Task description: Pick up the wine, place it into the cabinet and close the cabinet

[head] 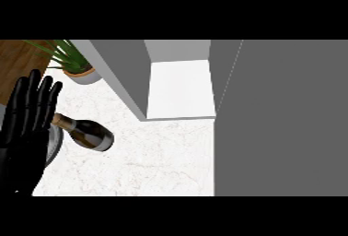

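Observation:
A dark wine bottle [89, 132] with a tan neck lies on its side on the white marble counter, at the left. Its neck rests over the rim of a grey plate [54, 146]. My left hand [27, 120] stands open at the left edge, fingers straight and pointing up, just left of the bottle's neck and partly covering the plate. The grey cabinet [122, 73] stands open at the back, its white inner shelf [180, 90] bare. Its open door [282, 120] fills the right side of the view. My right hand does not show.
A potted green plant [76, 64] in a grey pot stands at the back left, beside the cabinet's left wall. A wooden surface [24, 57] shows at the far left corner. The counter [156, 161] runs from the bottle to the door.

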